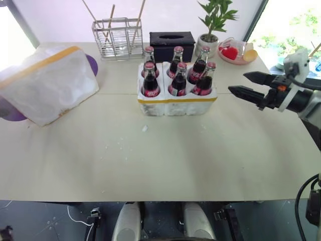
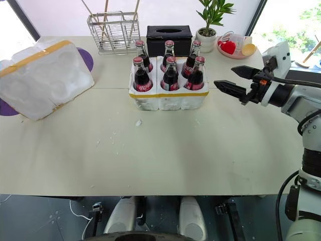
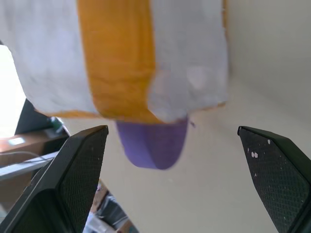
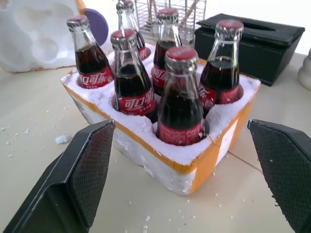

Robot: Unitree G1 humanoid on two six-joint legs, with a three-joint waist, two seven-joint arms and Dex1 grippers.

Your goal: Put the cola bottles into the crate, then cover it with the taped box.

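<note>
both the left gripper (image 3: 170,179) and right gripper (image 1: 241,84) gape wide apart, holding and touching nothing

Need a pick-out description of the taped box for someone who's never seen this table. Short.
Start at the crate of cola bottles mid-table, then look far toward the robot's left edge. The taped box lies tipped there on a purple disc, dimpled hollow facing out. It is bigger than the crate, holds no bottles, and has yellow tape along its rim.
</note>
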